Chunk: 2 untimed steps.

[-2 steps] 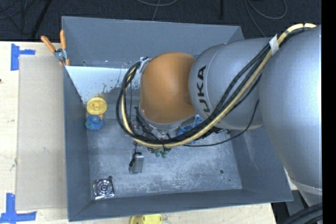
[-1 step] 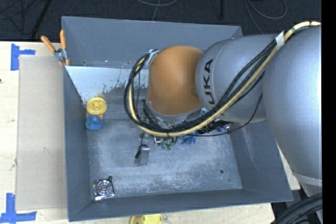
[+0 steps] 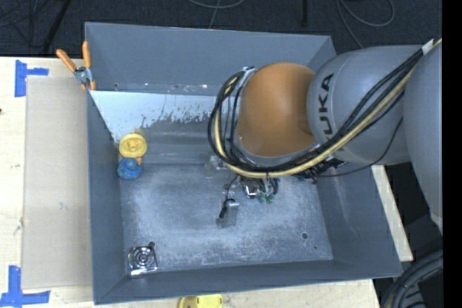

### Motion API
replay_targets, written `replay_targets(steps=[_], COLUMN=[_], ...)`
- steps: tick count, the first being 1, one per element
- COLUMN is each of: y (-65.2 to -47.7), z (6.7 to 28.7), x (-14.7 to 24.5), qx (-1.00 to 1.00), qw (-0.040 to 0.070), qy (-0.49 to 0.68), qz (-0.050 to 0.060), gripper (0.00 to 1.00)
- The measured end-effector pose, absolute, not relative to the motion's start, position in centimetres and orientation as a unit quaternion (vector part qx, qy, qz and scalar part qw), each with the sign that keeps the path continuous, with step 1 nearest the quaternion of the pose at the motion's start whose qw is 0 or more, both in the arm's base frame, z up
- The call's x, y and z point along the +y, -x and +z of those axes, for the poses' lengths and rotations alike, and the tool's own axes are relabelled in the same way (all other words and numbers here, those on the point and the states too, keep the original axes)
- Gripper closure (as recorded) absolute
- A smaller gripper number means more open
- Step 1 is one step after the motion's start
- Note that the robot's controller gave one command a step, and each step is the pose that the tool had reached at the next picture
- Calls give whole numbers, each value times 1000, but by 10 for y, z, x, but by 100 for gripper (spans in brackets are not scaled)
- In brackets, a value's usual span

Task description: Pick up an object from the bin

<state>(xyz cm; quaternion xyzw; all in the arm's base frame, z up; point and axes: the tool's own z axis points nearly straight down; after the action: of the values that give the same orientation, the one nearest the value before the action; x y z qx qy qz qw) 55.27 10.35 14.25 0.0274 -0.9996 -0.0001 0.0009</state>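
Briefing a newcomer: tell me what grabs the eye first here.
The arm's orange-covered wrist looms over the bin's right half, its gripper low over the middle of the floor. A yellow-and-blue toy stands by the left wall; a small silvery square piece lies in the near-left corner.

arm point(image 3: 364, 108) comes in from rt, orange-capped wrist point(image 3: 274, 108) angled down.

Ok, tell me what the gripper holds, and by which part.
Cannot be told: the gripper hangs over the bin floor's middle, nothing visibly in it.
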Motion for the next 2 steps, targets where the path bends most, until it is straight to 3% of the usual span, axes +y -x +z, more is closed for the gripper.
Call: replay_targets(steps=[1,2], y=[-586,-594], z=[142,142], x=[86,97], qx=[-999,-999], qw=[0,-1], qy=[-33,-35], qz=[2,1], gripper=[0,0])
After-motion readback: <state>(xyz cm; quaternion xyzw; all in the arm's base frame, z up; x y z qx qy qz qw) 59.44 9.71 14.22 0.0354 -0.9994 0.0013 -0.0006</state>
